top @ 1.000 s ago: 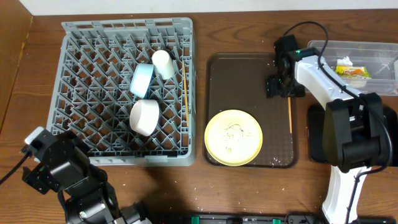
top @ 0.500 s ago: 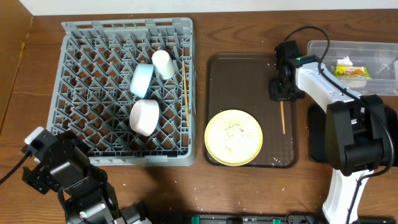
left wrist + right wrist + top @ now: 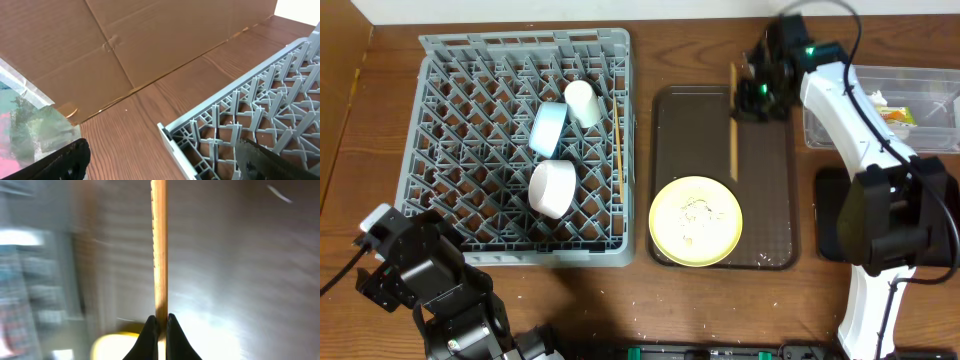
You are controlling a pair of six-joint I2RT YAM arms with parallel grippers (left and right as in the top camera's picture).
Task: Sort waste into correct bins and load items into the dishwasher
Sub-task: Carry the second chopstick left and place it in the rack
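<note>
Whereas a second before the chopstick (image 3: 733, 130) lay flat on the brown tray (image 3: 670, 130), the right gripper (image 3: 748, 95) now held it pinched and lifted at the upper middle, ready, I judged, for the rack (image 3: 470, 60). That rack at the left held a cup (image 3: 582, 100), a blue bowl (image 3: 548, 128), a pale bowl (image 3: 552, 188) and another chopstick (image 3: 617, 135). The clear tub (image 3: 840, 75) at the upper right held the wrapper (image 3: 895, 115), and the left gripper (image 3: 160, 166) stood wide and empty.

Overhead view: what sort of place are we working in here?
Probably a lab tabletop staged for dish clearing, not a real kitchen: a wooden table with a grey dish rack, a brown tray holding a yellow plate, and a cardboard wall beside it.
</note>
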